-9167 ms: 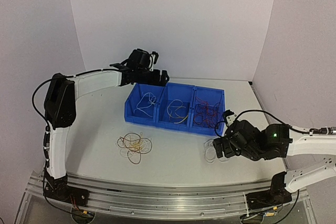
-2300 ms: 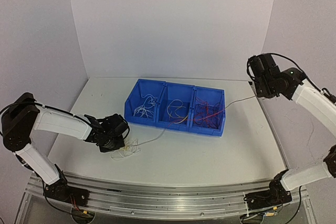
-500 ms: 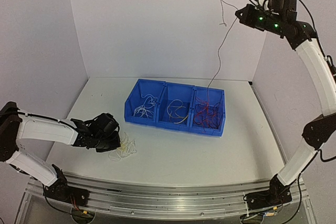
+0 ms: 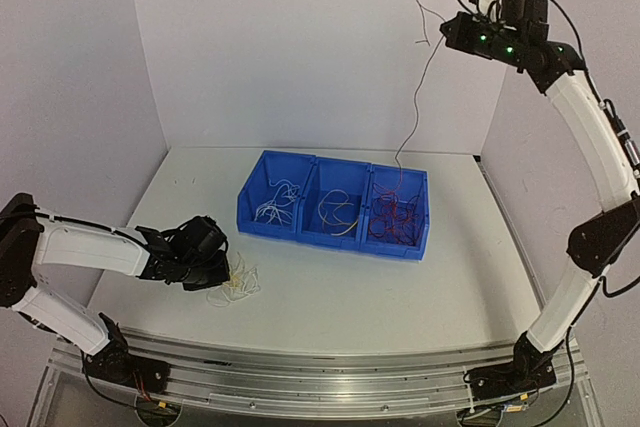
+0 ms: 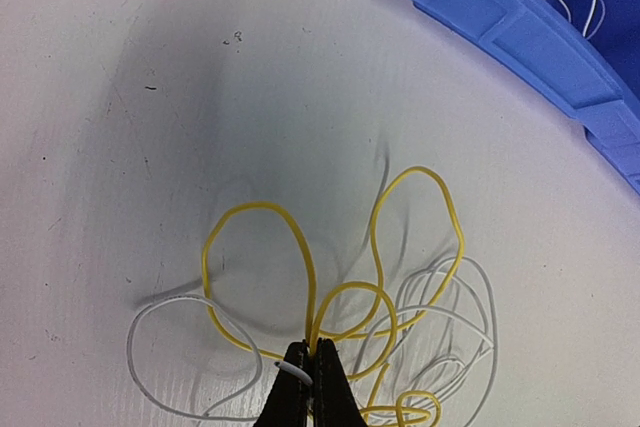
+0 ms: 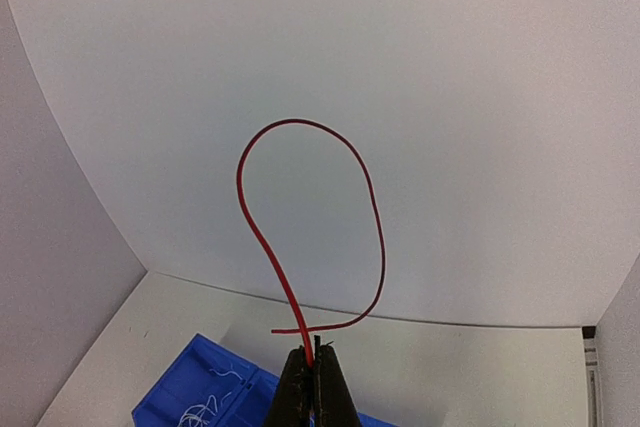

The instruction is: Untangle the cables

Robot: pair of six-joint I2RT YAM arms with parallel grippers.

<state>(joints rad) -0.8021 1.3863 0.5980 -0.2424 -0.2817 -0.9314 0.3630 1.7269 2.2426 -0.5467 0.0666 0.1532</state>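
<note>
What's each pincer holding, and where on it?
The right pincer is shut on the red cable near one end; the left pincer on the yellow-and-white tangle where its loops meet.

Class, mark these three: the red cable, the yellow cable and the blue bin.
red cable (image 6: 295,122): right wrist view, top of its loop.
yellow cable (image 5: 420,169): left wrist view, top of the right-hand loop.
blue bin (image 4: 335,240): top external view, front wall.

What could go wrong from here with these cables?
The red cable hangs from the right gripper over the blue bin; if its end snags the red wires there, they may get dragged out. The left gripper pinches yellow and white loops together, so pulling could tighten the tangle.
</note>
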